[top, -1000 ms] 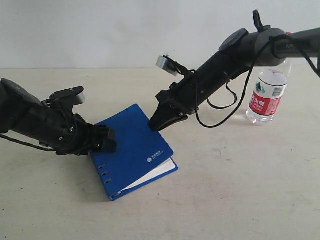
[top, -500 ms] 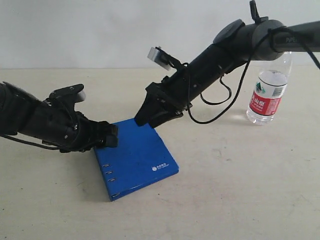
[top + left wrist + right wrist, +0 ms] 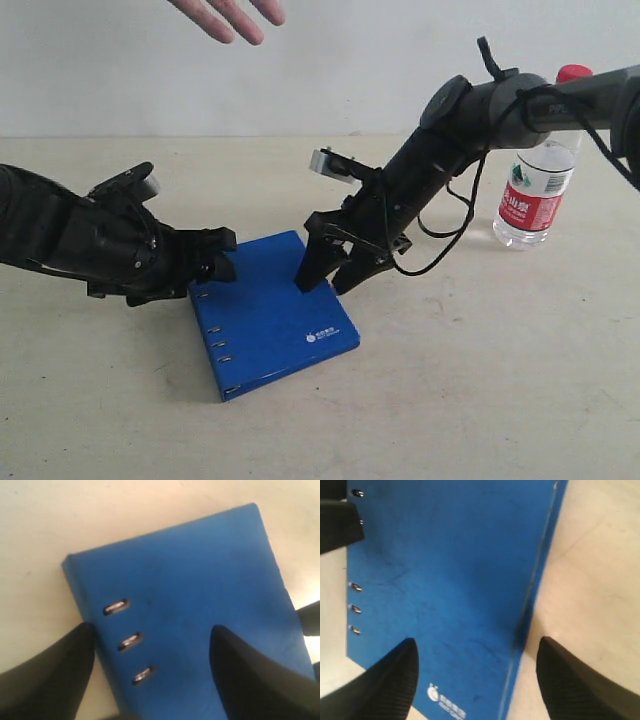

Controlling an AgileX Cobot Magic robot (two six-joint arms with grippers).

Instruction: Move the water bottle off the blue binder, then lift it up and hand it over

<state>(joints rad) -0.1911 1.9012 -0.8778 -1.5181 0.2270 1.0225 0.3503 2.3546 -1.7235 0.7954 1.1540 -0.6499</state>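
The blue binder (image 3: 262, 325) lies flat and closed on the table, white logo (image 3: 318, 337) up. My left gripper (image 3: 215, 266) is open at its spine corner. In the left wrist view the left gripper (image 3: 152, 629) straddles the spine edge by the silver rivets (image 3: 131, 641). My right gripper (image 3: 330, 276) stands open over the binder's far right edge. In the right wrist view the right gripper (image 3: 477, 641) has one finger over the blue cover (image 3: 445, 570) and one over the table. The water bottle (image 3: 535, 195) stands upright on the table to the right, off the binder, behind the right arm.
A person's hand (image 3: 228, 14) reaches in at the top left of the exterior view. The beige table (image 3: 480, 380) runs back to a pale wall. The right arm's black cable (image 3: 440, 235) hangs in a loop beside the bottle.
The binder, tilted with pages showing a second ago, now lies flat and closed. My right gripper has opened and come down over its edge. A person's hand has appeared at the top.
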